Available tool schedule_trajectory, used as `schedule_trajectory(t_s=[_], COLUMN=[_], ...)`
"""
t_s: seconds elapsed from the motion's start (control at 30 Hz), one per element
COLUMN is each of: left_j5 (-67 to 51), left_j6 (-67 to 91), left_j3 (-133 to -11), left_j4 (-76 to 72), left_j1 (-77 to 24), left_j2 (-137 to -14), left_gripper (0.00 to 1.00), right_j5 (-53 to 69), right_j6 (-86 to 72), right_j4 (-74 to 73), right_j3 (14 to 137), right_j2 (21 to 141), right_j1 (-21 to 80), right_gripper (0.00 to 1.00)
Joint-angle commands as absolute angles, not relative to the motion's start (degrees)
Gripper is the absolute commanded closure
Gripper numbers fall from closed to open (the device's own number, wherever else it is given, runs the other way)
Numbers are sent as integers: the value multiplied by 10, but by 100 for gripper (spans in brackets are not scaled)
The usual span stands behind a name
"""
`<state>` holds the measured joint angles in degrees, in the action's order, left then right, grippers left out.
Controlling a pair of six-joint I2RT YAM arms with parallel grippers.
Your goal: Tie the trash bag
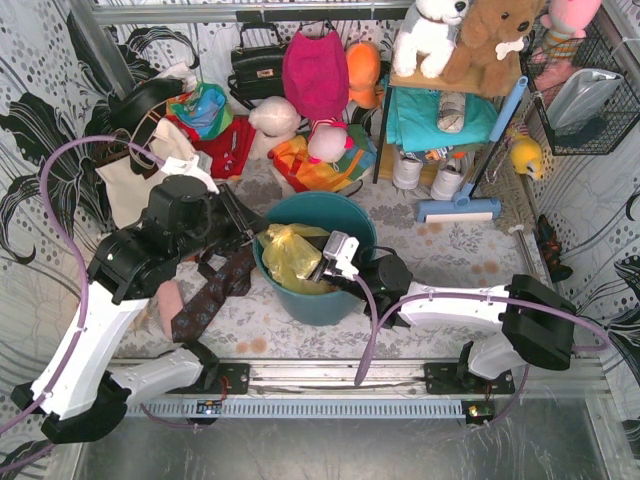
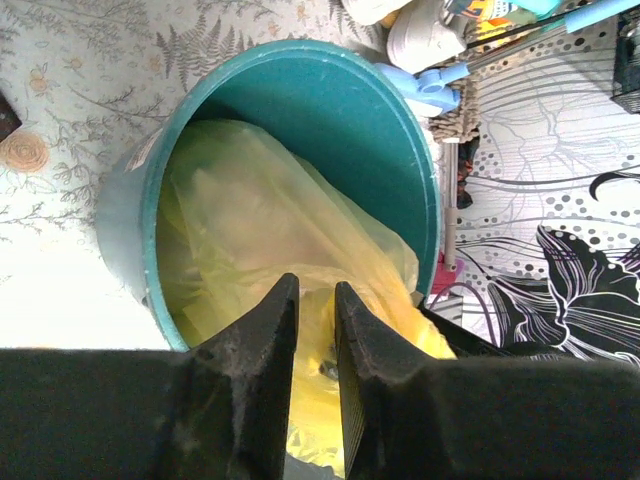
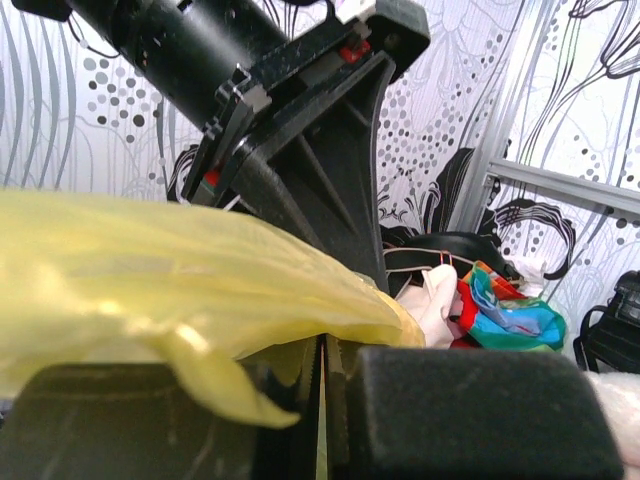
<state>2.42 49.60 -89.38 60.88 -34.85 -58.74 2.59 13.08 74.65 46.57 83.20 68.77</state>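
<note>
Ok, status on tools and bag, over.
Left tool slightly open over trash bag. Right tool shut on it. Bag loose in teal bin, no knot. Left arm close by.

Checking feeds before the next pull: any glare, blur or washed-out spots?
Top external: evenly lit, sharp. Left wrist: tablecloth beside the teal bin blown out white, fingers near-black. Right wrist: trash bag very close, soft, covering the lower left.

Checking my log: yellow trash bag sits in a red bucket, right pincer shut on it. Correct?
No: the bucket is teal, not red, per the left wrist view. The trash bag does sit in it, right pincer shut on it.
</note>
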Motion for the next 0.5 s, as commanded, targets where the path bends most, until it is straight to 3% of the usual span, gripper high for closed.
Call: schedule_trajectory(t_s=[0.0,0.47], left_j5=[44,19], left_j6=[509,536], left_j3=[-869,-840], left_j4=[612,602], left_j1=[-351,-351], left_j2=[-578,-542], left_gripper=[72,99], right_j5=[41,-80], right_j6=[111,168], right_j4=[828,910], right_j3=[455,476], right_j2=[842,911], right_j1=[690,690], right_gripper=[100,100])
